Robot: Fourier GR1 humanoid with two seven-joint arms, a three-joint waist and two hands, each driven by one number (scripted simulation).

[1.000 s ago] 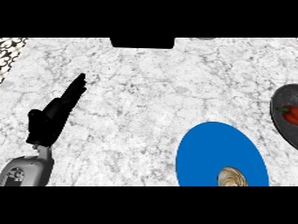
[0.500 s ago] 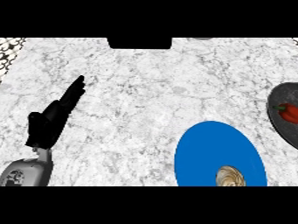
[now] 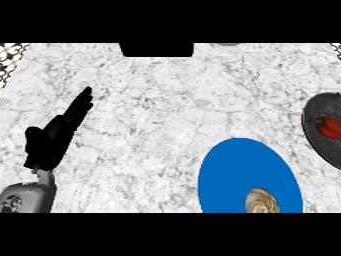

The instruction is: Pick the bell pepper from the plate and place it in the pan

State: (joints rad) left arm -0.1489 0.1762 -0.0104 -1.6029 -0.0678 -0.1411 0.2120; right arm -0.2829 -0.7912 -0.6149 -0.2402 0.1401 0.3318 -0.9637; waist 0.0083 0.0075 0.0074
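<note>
Pepper [image 3: 330, 127] sits in the dark pan [image 3: 338, 150] at far right, same as a second ago, so the placing looks done. Left hand [image 3: 55, 136] rests open, fingers straight; right hand is out of view. The blue plate [image 3: 239, 170] holds only a small shell-like piece [image 3: 261, 200].

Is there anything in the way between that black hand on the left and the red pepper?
The blue plate, carrying a small tan round thing, lies roughly between the left hand and the bell pepper. The pepper already lies in the dark pan at the right edge, so nothing separates it from there.
</note>
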